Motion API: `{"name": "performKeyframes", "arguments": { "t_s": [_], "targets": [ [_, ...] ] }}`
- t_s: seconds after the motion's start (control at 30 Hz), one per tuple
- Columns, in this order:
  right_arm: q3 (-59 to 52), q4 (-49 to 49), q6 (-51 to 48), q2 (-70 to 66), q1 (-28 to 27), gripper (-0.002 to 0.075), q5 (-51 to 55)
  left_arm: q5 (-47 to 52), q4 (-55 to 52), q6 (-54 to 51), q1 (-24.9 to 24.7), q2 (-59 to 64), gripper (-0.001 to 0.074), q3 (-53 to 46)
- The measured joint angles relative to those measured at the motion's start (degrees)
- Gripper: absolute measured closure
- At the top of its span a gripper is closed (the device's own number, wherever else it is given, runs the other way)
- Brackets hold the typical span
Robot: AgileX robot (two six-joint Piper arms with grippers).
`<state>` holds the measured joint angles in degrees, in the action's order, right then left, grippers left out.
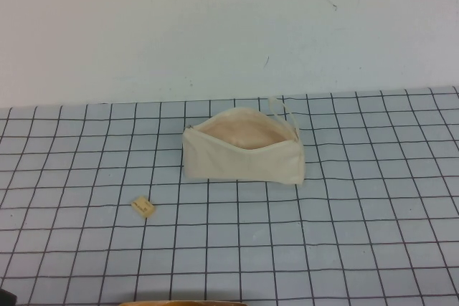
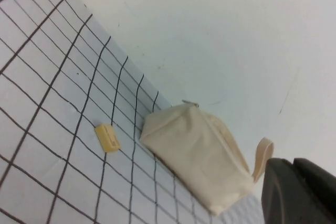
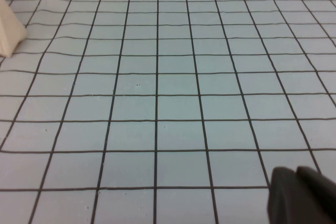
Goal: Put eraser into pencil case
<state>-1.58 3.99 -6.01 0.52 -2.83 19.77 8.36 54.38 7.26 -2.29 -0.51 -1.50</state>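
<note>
The tan eraser [image 1: 143,206] lies flat on the grid mat, about two squares to the front left of the pencil case [image 1: 242,154]. The cream pouch stands with its zip open and peach lining showing; its loop cord [image 1: 281,109] sticks up at the back right. In the left wrist view the eraser [image 2: 107,138] and pouch [image 2: 197,153] show, and my left gripper [image 2: 293,165] is well away from both, fingers together and empty. My right gripper [image 3: 296,174] is shut and empty over bare mat, with only a corner of the pouch [image 3: 9,35] showing. Neither gripper shows in the high view.
The blue grid mat [image 1: 344,234] covers the table up to a white wall [image 1: 229,26] behind the pouch. A thin tan edge [image 1: 186,304] shows at the front of the high view and a dark bit [image 1: 6,297] in its front left corner.
</note>
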Motion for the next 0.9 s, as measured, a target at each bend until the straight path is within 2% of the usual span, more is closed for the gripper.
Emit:
{"name": "performKeyframes", "arguments": {
  "t_s": [0.1,0.2,0.27,0.47,0.63,0.9],
  "targets": [
    [0.0,0.0,0.0,0.0,0.0,0.0729,0.0,4.09,-1.61,-7.26,0.0,0.0,0.0737,2.05],
    [0.0,0.0,0.0,0.0,0.0,0.0729,0.0,11.39,-9.04,-12.1,0.0,4.07,0.0737,8.59],
    [0.0,0.0,0.0,0.0,0.0,0.0729,0.0,21.98,-20.62,-13.63,0.0,12.64,0.0737,18.19],
    [0.0,0.0,0.0,0.0,0.0,0.0729,0.0,40.56,-39.64,-15.85,0.0,35.48,0.0737,38.19],
    [0.0,0.0,0.0,0.0,0.0,0.0729,0.0,48.03,-43.39,-20.42,0.0,53.22,0.0737,52.09],
    [0.0,0.0,0.0,0.0,0.0,0.0729,0.0,49.27,-40.99,-24.84,-1.24,75.9,0.0722,66.43]
  ]
}}
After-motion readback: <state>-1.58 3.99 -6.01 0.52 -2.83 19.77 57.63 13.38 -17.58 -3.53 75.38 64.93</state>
